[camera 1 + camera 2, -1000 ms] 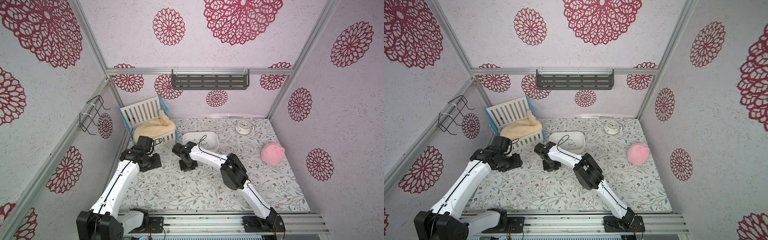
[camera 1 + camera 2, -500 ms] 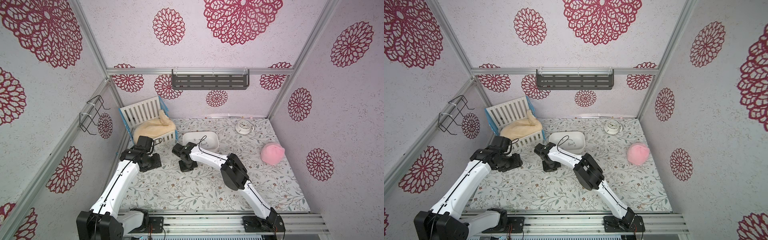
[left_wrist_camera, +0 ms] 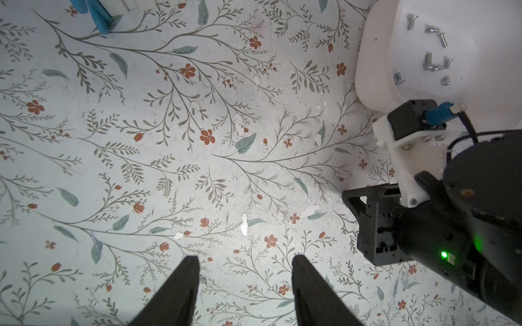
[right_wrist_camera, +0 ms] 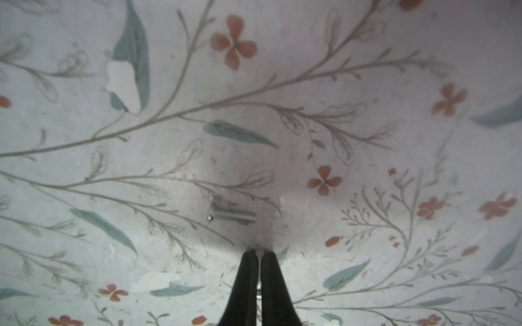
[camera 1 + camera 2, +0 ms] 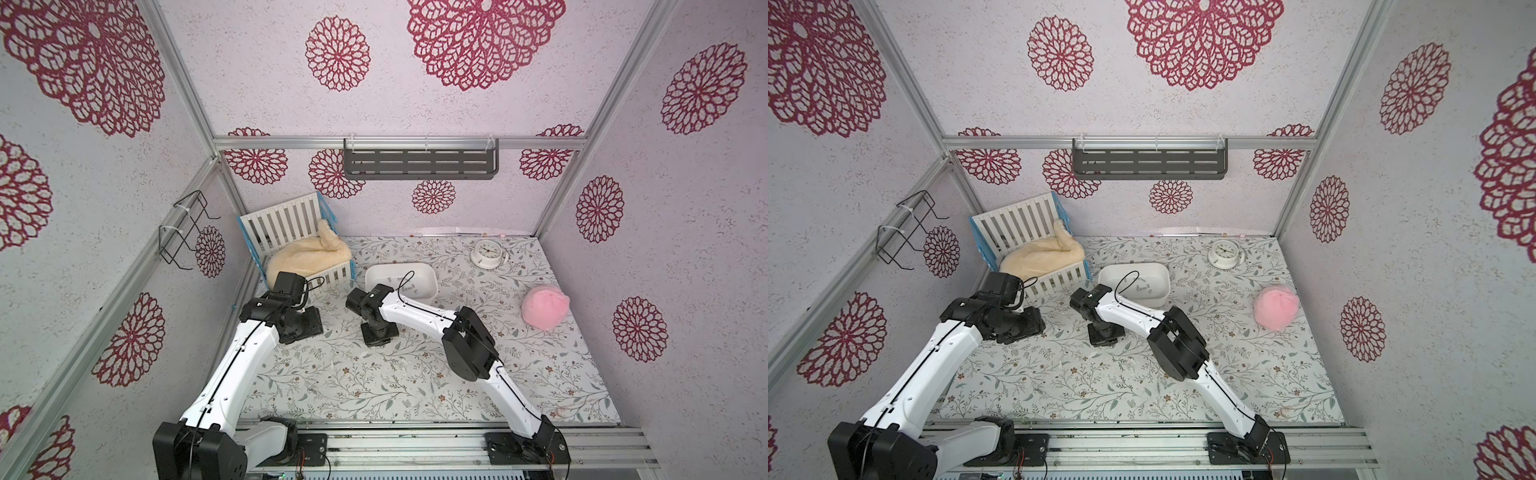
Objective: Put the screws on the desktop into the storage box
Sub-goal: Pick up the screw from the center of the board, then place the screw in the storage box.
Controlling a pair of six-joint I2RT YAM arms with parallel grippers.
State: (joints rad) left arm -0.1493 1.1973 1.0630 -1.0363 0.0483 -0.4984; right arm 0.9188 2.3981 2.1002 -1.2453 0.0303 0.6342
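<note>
Several screws (image 3: 429,60) lie in the storage box (image 5: 395,269) at the far middle of the desktop (image 5: 374,395). Just on its near side, the right gripper (image 4: 257,252) points down with its claw pressed together, one loose screw (image 4: 231,215) lying on the print just beside the tips. To the left, the left gripper (image 3: 245,264) hangs with its claw spread above the leafy print.

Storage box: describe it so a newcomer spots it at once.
On the floral desktop, look toward the back, where a slatted crib with blue edges stands. The storage box is the shallow tub next to it. Unlike the crib, it is plain white with smooth walls, rounded corners and a few tiny screws inside.
</note>
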